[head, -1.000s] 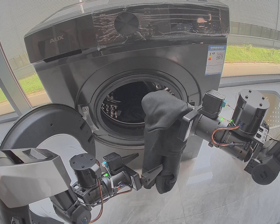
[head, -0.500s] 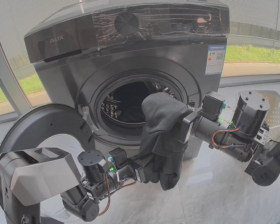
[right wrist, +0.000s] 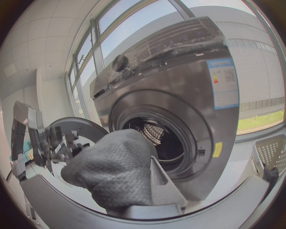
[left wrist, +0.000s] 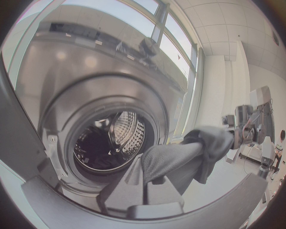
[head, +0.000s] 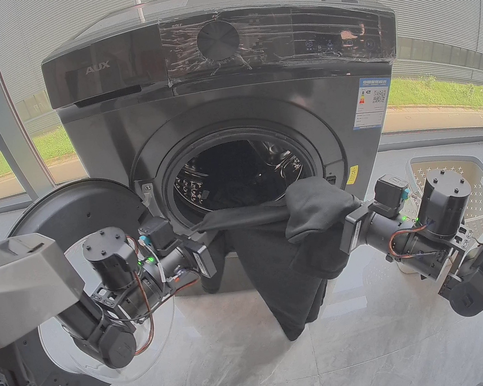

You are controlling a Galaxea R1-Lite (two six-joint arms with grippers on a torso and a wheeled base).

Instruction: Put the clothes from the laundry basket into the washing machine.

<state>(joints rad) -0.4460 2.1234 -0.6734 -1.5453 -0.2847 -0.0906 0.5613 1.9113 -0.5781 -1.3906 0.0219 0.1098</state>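
- My left pincer (left wrist: 145,185) is clamped on one end of the dark garment (head: 276,268). In the left wrist view its fingers (left wrist: 128,186) stand close together, and the cloth comes up out of the slit between them.
- My right pincer (head: 344,225) holds the other end. The cloth is wadded over it, and the right wrist view shows one bare finger beside the wad.
- Between my two pincers the garment's upper edge runs nearly level, left to right.
- The rest of the garment hangs straight down from that edge. Its long axis is vertical, and it narrows to a tip pointing at the floor (head: 219,371). I cannot tell whether the tip touches.
- The whole garment is outside the washing machine (head: 229,103), just in front of the lower rim of its round mouth.
- The door (head: 79,216) stands swung open on my left, behind my left arm.
- The left wrist view looks into the drum (left wrist: 128,132). It shows the perforated steel wall and dark clothes lying at the bottom. In the head view the same opening is mostly a dark hollow.
- The white laundry basket (head: 478,169) stands on the floor to the right of the machine, behind my right arm.
- The right wrist view shows the basket's holed wall with something dark at its near rim. In the head view my arm covers that corner.
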